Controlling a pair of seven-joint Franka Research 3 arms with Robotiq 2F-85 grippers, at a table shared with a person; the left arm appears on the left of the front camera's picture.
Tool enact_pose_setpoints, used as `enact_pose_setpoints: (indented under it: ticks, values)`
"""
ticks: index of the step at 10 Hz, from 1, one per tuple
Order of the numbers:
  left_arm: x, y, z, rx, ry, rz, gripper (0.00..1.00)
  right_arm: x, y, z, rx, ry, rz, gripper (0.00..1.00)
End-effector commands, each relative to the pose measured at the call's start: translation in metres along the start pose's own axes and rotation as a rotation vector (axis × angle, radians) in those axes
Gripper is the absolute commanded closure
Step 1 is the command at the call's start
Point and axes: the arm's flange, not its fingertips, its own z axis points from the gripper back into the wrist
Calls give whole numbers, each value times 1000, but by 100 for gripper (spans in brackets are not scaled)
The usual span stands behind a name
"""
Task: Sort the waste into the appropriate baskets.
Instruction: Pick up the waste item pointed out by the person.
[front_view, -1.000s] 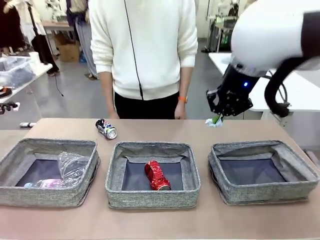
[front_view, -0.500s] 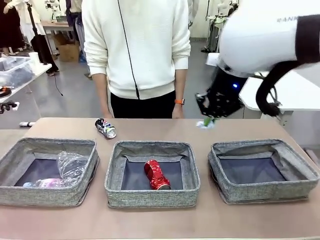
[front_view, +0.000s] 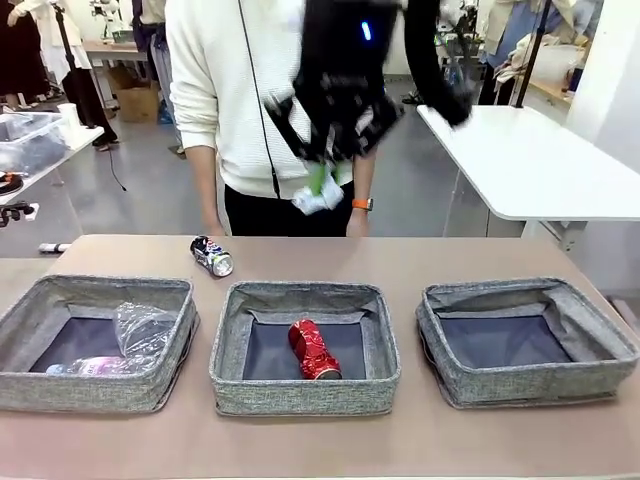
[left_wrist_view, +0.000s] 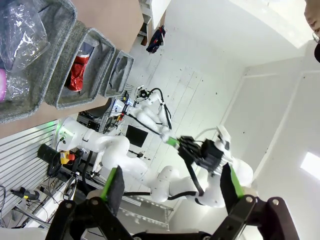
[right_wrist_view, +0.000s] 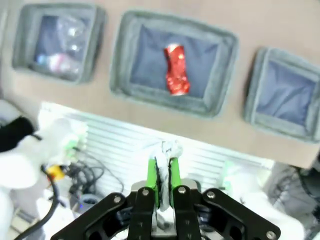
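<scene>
Three grey woven-fabric baskets stand in a row across the lower half of the front view. Each is rectangular, with soft low walls and a flat dark bottom.

The left basket (front_view: 100, 392) holds two things. One is a clear plastic bag (front_view: 148, 328), crumpled and glossy. The other is a clear bottle (front_view: 95, 367) with a pinkish label, lying on its side just below the cup.

Above and to the right of that basket, one dark blue-white can (front_view: 212, 257) lies dented on its side on the smooth brown table (front_view: 470, 258), apart from all three baskets.

The middle basket (front_view: 305, 395) holds one red can (front_view: 315, 350), crushed and shiny, lying lengthwise on the dark bottom.

In the upper middle of the frame the right gripper (front_view: 318, 180), black with green pads, hangs well above the table. Behind it is a person's white knit sweater (front_view: 290, 90). The gripper's two fingers are pinched on one small white paper wad (front_view: 320, 198), crinkled and ragged, which pokes out below the pads. The right wrist view shows the same pinch at lower centre, with the wad bulging past the narrow green pads.

The right basket (front_view: 530, 385) shows its dark bottom.

In the left wrist view, the left gripper (left_wrist_view: 172, 185) rises from the bottom edge with its two green-padded fingers spread wide apart.
</scene>
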Motion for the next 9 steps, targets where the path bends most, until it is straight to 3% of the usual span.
enact_pose_setpoints:
  ticks: [1,3,9]
  values:
    - [-2,0,2,2,-3,-5,0,18,29,31,-116,-83,-43,89]
    - [-2,0,2,2,-3,-5,0,10,40,58,-163,-163,-43,89]
    - [-2,0,2,2,-3,-5,0,0,35,67,-160,-191,9,89]
